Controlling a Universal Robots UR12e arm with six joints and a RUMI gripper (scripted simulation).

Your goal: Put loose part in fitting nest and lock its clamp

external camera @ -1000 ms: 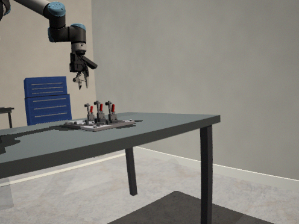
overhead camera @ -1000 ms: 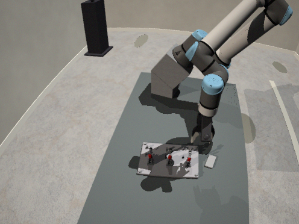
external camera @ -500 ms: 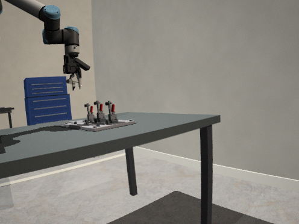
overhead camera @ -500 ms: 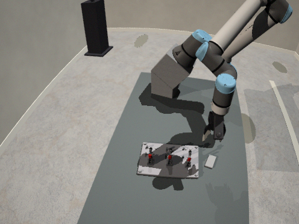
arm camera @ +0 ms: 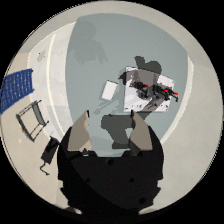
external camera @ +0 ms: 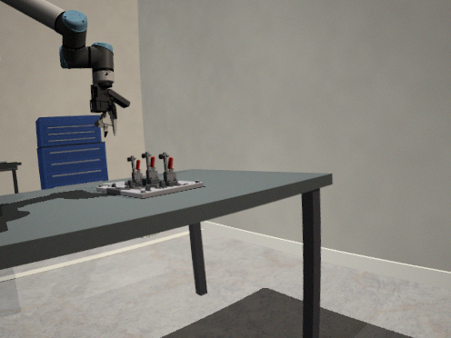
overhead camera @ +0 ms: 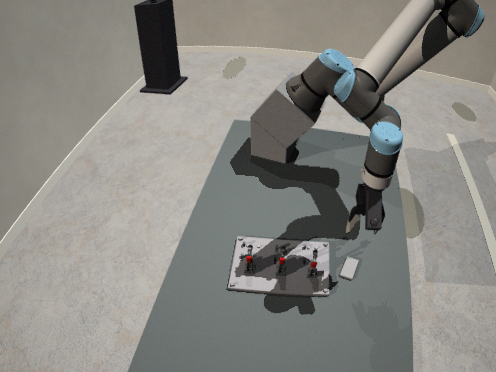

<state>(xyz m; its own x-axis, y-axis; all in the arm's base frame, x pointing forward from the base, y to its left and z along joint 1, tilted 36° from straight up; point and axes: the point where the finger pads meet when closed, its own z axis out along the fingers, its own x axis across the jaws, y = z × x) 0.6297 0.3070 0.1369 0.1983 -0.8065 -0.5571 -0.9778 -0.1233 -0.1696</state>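
Because the pale rectangular part (overhead camera: pixel 349 268) (arm camera: pixel 109 90) has yet to be picked up, your two-jaw gripper (external camera: pixel 110 134) (arm camera: pixel 109 110) hangs above the table with its fingers apart and nothing between them. That partly open spread probably leaves room to straddle the part's narrower width, though you may want to check it lower down. In the top view the part lies flat on the table (overhead camera: pixel 200 320) (external camera: pixel 255 182) (arm camera: pixel 105 45), just right of the fixture plate (overhead camera: pixel 234 280) (external camera: pixel 143 195) (arm camera: pixel 128 106) and apart from it, turned at a slant to its edge; you would likely need to match that angle before closing. The three red-handled toggle clamps (overhead camera: pixel 282 265) (external camera: pixel 152 173) (arm camera: pixel 156 92) stand with their bars raised, which should keep the nests reachable from above (the pads are too small here for you to pick the match). Farther out, the wrist points down, and the UR12e arm (overhead camera: pixel 397 42) (external camera: pixel 75 38) reaches over from the far side, bent at its joints, the tool well above the table.

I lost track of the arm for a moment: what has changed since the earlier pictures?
In the top view, the gripper moved right, away from above the fixture. It took hold of nothing and its fingers are open. The loose part and the fixture stayed put.
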